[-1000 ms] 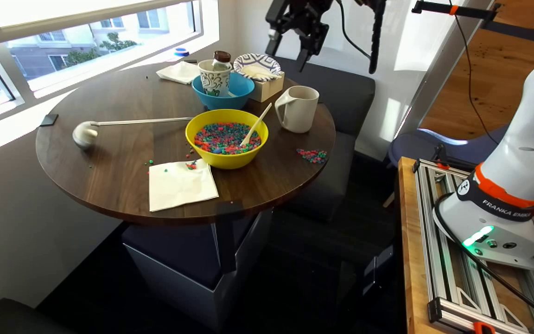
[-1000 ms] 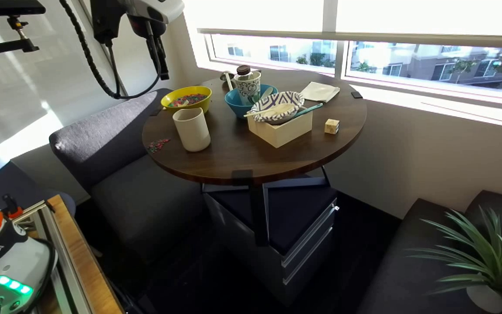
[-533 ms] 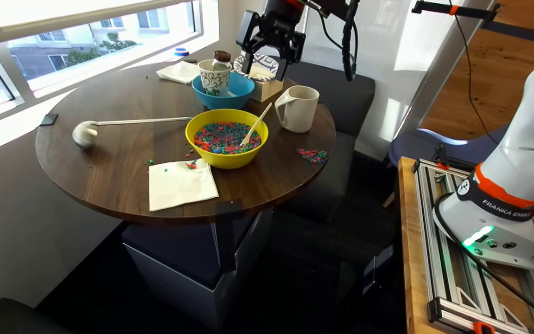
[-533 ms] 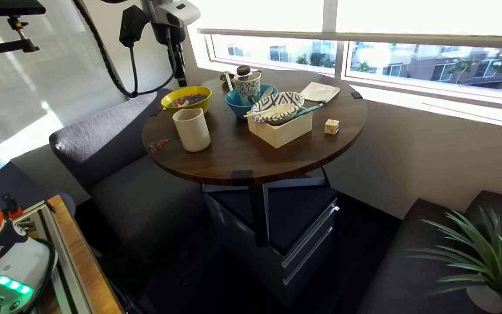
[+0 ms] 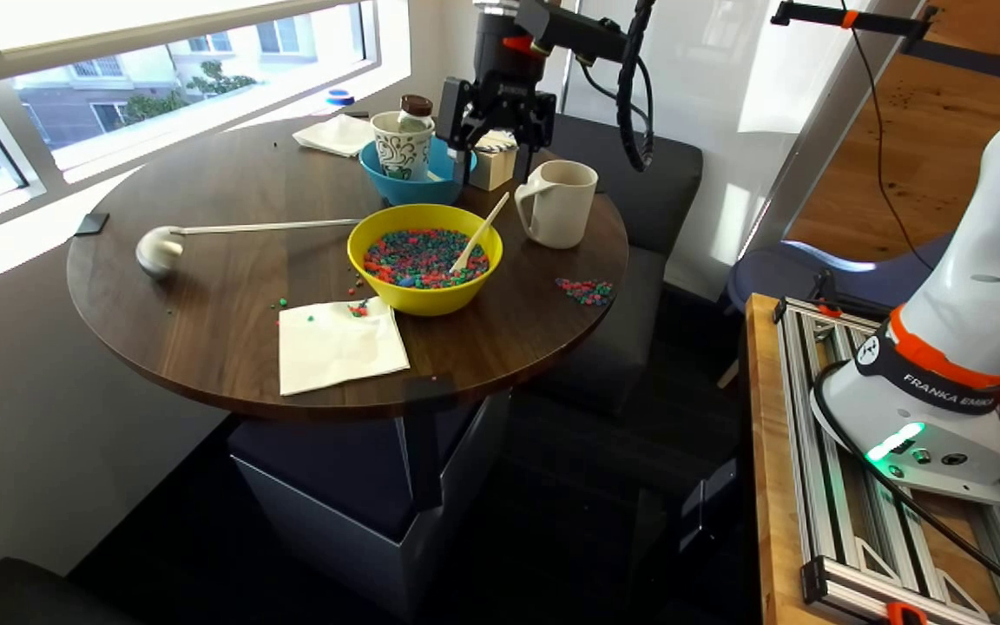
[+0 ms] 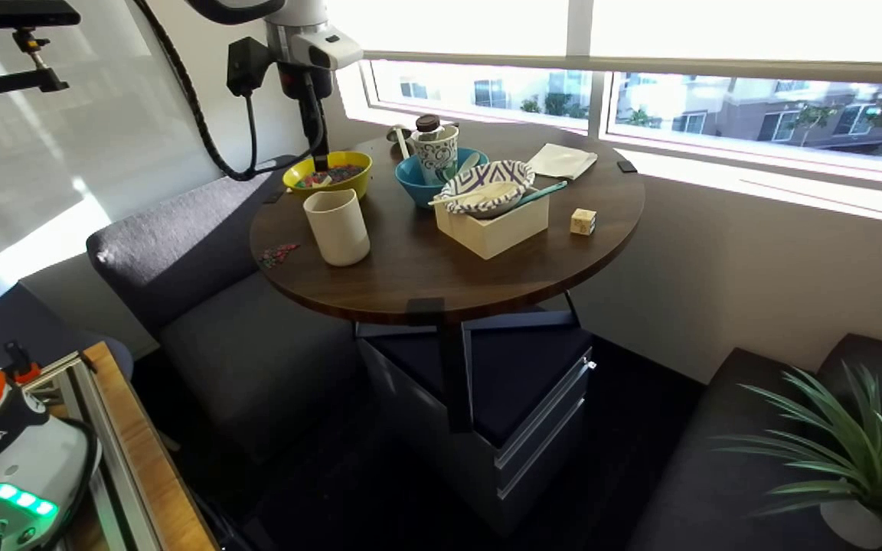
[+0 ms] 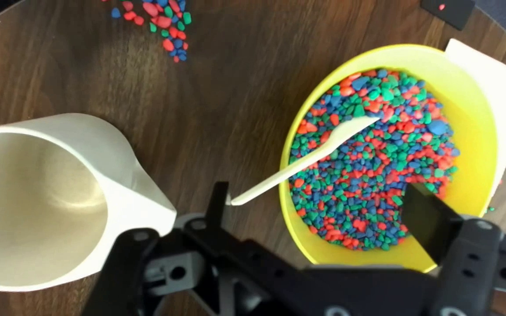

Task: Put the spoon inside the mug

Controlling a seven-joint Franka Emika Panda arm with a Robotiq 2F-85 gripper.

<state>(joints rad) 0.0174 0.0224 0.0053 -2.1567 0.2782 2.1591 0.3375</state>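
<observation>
The spoon (image 7: pixel 305 161) lies head-first in the coloured granules (image 7: pixel 363 175) of the yellow bowl (image 7: pixel 472 118), its thin handle slanting out over the rim toward the mug (image 5: pixel 565 213). The pincer (image 5: pixel 494 176) hangs over it with its fingers (image 7: pixel 217 204) spread well apart, clasping nothing; how high they stand above the handle cannot be told. In the wrist view, the line on which they would close runs more along the handle than across it, so unless the wrist turns, closing there would probably shove or spin the spoon rather than hold it. The finger nearer the mug appears beside the handle's tip; brought straight down, it might press that end, lever the head upward and scatter granules on the table (image 5: pixel 222 278). The opposite finger looks to be over the granules and could plough into them, and as the bowl's wall appears between the two, a low grip may catch the rim and drag the bowl along. A hold on the handle's end alone might let the spoon swing and miss the mug's mouth. The mug stands upright near the bowl, its side handle (image 7: pixel 153 204) facing the spoon, where a careless sweep could knock it. Farther out, the paper cup (image 5: pixel 400 156) in the blue bowl (image 5: pixel 404 193) could be bumped by a low retreat.
</observation>
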